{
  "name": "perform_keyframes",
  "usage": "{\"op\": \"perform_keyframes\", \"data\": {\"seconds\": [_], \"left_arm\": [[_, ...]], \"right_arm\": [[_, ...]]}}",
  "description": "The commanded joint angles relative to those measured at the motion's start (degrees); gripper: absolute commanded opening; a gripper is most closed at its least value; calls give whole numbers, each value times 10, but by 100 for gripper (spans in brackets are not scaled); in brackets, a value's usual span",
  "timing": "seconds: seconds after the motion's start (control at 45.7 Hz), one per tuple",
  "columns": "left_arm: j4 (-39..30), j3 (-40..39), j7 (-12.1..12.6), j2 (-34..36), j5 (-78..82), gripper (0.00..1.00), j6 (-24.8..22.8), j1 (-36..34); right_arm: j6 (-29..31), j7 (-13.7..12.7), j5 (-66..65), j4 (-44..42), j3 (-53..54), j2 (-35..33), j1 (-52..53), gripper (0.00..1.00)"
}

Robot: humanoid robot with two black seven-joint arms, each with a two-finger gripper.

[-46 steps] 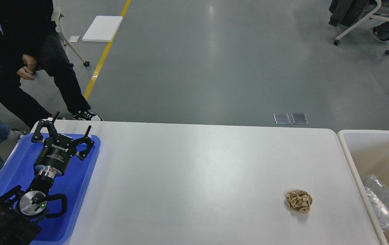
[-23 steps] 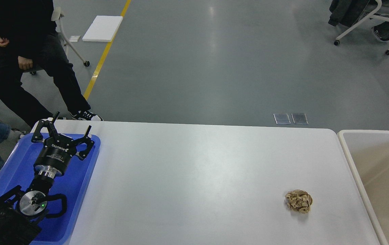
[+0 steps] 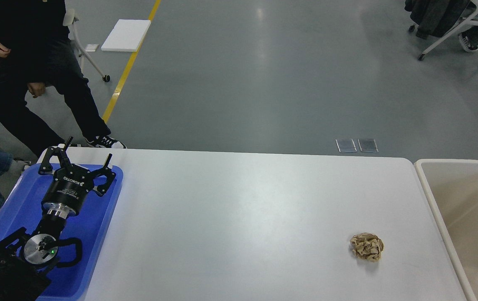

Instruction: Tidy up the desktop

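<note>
The white desktop (image 3: 239,217) fills the lower part of the head view. A crumpled brown paper ball (image 3: 366,246) lies on it at the right, near the front. My left gripper (image 3: 88,149) is open and empty, hovering over the far end of the blue tray (image 3: 11,209) at the desktop's left edge. My right arm and its gripper are out of view.
A beige white-rimmed bin (image 3: 431,196) stands against the desktop's right end. A person in black (image 3: 25,75) sits beyond the far left corner. A wheeled chair (image 3: 452,29) stands on the floor at the far right.
A clear crumpled plastic piece seen in the bin one second ago no longer shows. The seated person shifted and the far-right chair moved a little. My left arm has not moved.
</note>
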Motion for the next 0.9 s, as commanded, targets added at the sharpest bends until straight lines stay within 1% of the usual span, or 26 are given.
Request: {"op": "perform_keyframes", "data": {"seconds": [0.0, 0.088, 0.175, 0.263, 0.328, 0.438, 0.547, 0.723, 0.876], "left_arm": [[0, 0, 0, 0, 0, 99, 0, 0], [0, 0, 0, 0, 0, 99, -1, 0], [0, 0, 0, 0, 0, 99, 0, 0], [0, 0, 0, 0, 0, 99, -1, 0], [0, 0, 0, 0, 0, 99, -1, 0], [-1, 0, 0, 0, 0, 99, -1, 0], [-1, 0, 0, -1, 0, 99, -1, 0], [0, 0, 0, 0, 0, 99, -1, 0], [0, 0, 0, -1, 0, 99, -1, -1]], "right_arm": [[40, -4, -103, 148, -51, -72, 97, 100], [74, -4, -106, 184, -95, -80, 156, 100], [112, -4, -106, 230, -160, -89, 242, 100], [146, -4, -99, 258, -232, -81, 336, 100], [159, -4, -97, 268, -266, -68, 384, 100], [161, -4, -97, 268, -283, -26, 418, 100], [169, -4, -97, 270, -284, -20, 450, 100], [234, -3, -98, 289, -290, -28, 512, 100], [281, -2, -97, 325, -350, -24, 592, 100]]}}
